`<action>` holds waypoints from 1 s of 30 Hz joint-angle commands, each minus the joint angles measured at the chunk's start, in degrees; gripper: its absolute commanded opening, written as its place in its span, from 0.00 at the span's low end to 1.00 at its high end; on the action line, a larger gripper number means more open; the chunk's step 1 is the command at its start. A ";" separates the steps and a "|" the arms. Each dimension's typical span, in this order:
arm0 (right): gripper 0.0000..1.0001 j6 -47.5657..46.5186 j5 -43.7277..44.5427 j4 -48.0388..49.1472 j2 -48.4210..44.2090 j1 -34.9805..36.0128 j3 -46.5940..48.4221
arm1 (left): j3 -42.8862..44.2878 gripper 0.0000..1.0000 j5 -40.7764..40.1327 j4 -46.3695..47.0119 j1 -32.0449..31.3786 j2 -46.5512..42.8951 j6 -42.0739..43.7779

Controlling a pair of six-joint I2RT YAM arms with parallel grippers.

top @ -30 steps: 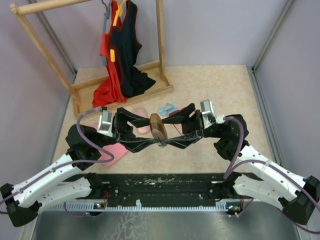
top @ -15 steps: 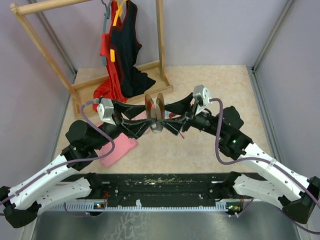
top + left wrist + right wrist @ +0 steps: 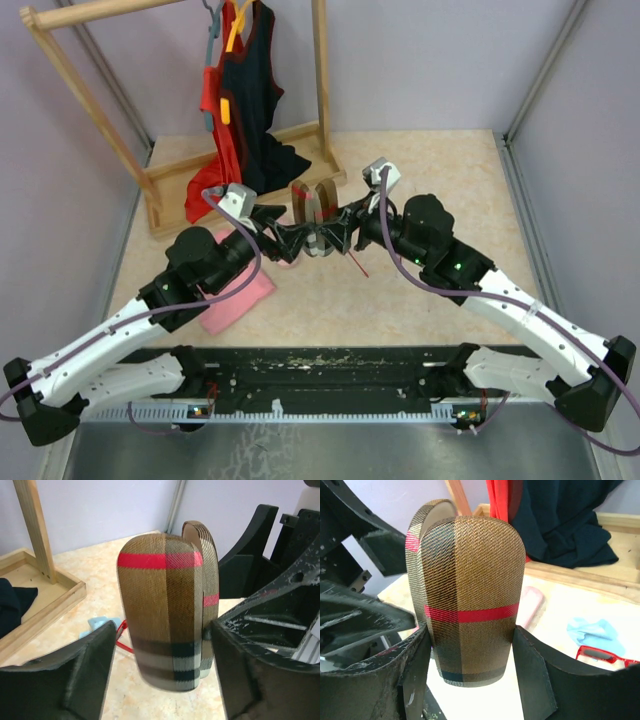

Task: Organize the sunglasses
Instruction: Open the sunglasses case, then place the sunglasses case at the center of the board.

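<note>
Brown striped case [image 3: 312,215] stood open and upright, one half between the left tool's open fingers, the other clamped in the right tool [image 3: 470,645], apparently to spread it. Red sunglasses [image 3: 606,655] lay on the bench [image 3: 420,160] nearby.

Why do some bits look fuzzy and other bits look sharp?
Right wrist view: the striped case is crisp, weave showing, while the right gripper's fingers nearest the lens are soft. Left wrist view: the case looks softer, and the left gripper's fingers blur too. Top view: even light, no glare, everything small.
</note>
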 commanded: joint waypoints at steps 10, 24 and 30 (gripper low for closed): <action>0.00 -3.05 6.91 -6.20 -4.25 -0.80 0.19 | 2.35 1.00 -2.68 -9.51 -0.31 -4.04 -0.04; 0.00 -15.19 52.06 -30.98 16.86 16.26 8.18 | 1.00 1.00 -34.86 -34.54 -0.36 -17.90 -5.53; 0.02 -19.17 59.51 -33.19 31.48 22.44 14.12 | 1.44 1.00 -38.36 -36.25 -0.31 -19.30 -3.81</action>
